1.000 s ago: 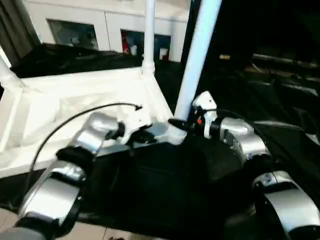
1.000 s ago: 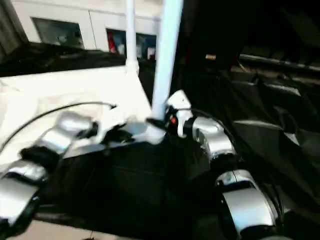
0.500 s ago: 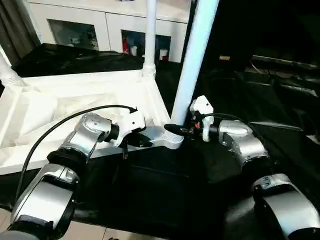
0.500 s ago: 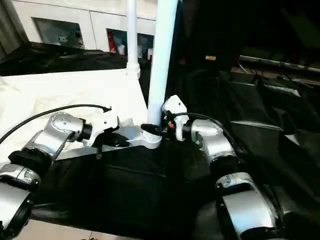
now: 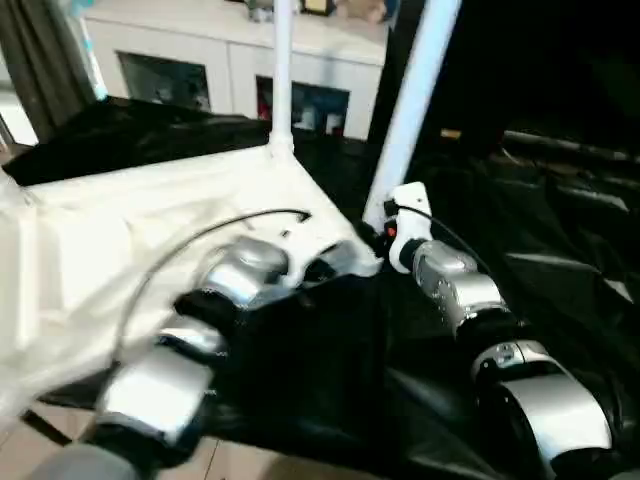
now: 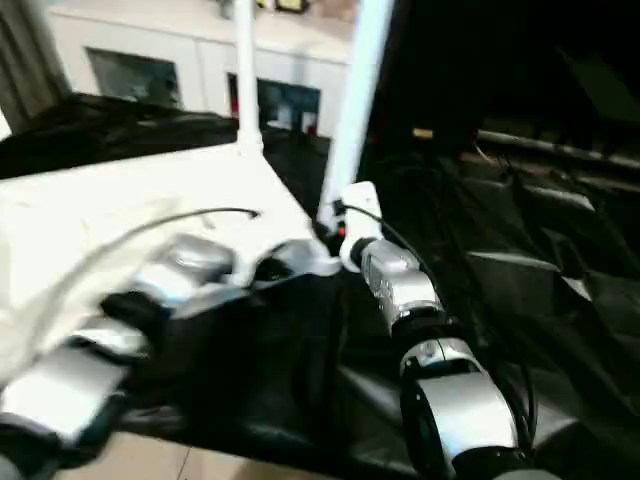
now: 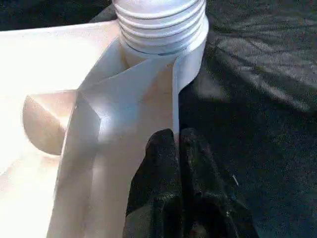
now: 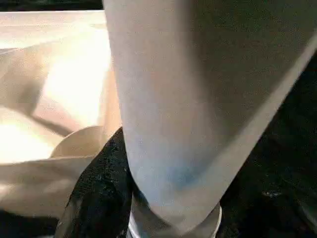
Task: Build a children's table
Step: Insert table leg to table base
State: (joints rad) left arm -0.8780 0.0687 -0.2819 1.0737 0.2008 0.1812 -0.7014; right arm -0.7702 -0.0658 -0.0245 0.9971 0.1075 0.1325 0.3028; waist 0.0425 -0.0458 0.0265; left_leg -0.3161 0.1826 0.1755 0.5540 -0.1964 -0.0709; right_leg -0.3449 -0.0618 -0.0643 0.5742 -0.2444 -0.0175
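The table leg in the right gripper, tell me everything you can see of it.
The near leg is a long, smooth, round white plastic post, standing nearly upright and leaning slightly. Its ribbed threaded base sits in the corner socket of the upturned tabletop. The right gripper clasps it just above the socket.

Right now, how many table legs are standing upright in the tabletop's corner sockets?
3: the near leg at the corner beside the right gripper, the far leg at the back corner, and one at the left corner, at the picture's edge. Others may be hidden outside the frame.
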